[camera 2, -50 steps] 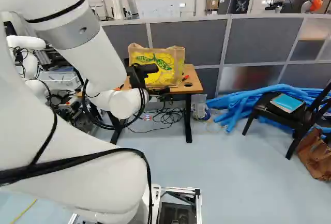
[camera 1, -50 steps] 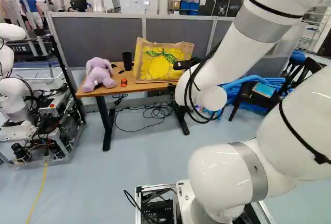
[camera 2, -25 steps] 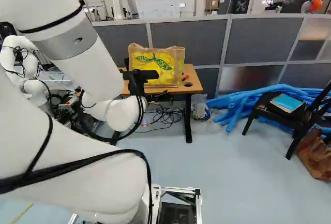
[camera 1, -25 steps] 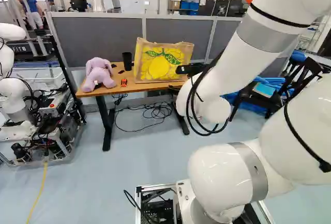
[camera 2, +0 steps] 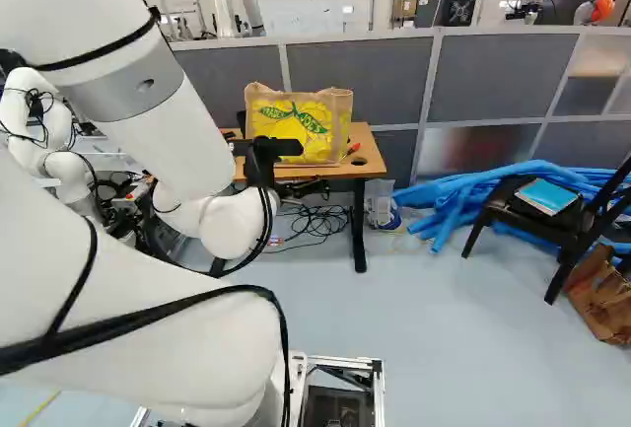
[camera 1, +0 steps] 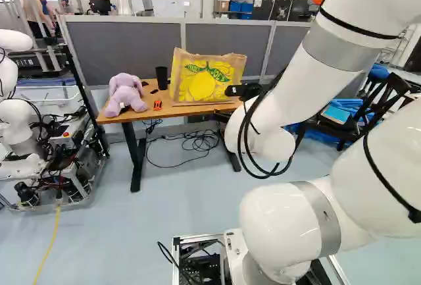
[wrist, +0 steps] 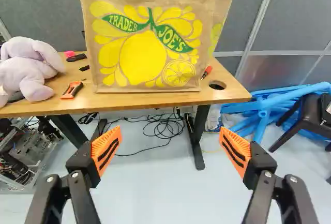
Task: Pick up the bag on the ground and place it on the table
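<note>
The shopping bag point(wrist: 142, 53), with its yellow lemon print, is seen standing upright on the table point(wrist: 155, 100). Taking twelve o'clock as straight ahead of the robot, the black cup point(camera 1: 162, 77) is placed at ten o'clock from it, just beside. A purple stuffed toy point(wrist: 31, 69) is found at nine o'clock, and an orange cutter point(wrist: 72, 90) at eight. A red screwdriver point(wrist: 206, 72) is set at three o'clock, close by, with a round hole point(wrist: 217, 85) cut in the tabletop at four.

The gripper point(camera 2: 276, 148) is held at six o'clock from the shopping bag, on the near side. In the wrist view its fingers point(wrist: 106, 149) are spread wide and released, and floor point(wrist: 165, 182) is seen between them.

Black cables point(wrist: 164, 130) are tangled on the floor under the table. The table is backed by a grey partition point(camera 2: 365, 72) at twelve o'clock. At three o'clock from the table, blue tubes point(camera 2: 463, 195) are piled, and a black chair point(camera 2: 564, 232) is topped by a blue book point(camera 2: 547, 195). Another robot point(camera 1: 16, 110) is seen at nine o'clock.
</note>
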### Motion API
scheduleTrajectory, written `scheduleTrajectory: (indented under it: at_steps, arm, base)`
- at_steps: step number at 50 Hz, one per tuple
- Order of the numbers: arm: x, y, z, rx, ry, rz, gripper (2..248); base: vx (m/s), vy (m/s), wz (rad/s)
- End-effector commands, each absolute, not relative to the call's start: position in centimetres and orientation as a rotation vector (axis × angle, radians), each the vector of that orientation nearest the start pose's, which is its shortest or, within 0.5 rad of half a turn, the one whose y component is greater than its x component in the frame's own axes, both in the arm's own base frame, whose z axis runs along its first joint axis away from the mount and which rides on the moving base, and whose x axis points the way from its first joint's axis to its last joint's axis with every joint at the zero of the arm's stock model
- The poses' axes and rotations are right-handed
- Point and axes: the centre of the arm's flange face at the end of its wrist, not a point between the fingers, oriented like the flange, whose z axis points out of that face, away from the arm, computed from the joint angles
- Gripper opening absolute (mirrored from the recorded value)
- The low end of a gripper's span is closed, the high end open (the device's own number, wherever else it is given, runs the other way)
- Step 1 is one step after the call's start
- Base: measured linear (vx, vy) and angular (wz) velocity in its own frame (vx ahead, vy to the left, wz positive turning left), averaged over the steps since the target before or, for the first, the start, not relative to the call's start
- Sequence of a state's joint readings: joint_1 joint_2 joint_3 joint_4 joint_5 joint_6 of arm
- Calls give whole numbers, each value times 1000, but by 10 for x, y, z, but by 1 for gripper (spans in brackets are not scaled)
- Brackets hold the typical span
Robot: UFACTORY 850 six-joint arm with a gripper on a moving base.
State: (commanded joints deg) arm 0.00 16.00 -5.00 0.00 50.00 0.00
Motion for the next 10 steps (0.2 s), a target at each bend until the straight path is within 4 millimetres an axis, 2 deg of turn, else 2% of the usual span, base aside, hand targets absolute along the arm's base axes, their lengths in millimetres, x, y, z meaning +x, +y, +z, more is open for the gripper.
scheduleTrajectory:
  at_steps: [10]
  arm:
    - [270, 0, 366, -2558, 0, -1824, 247]
  base:
    - [0, 0, 0]
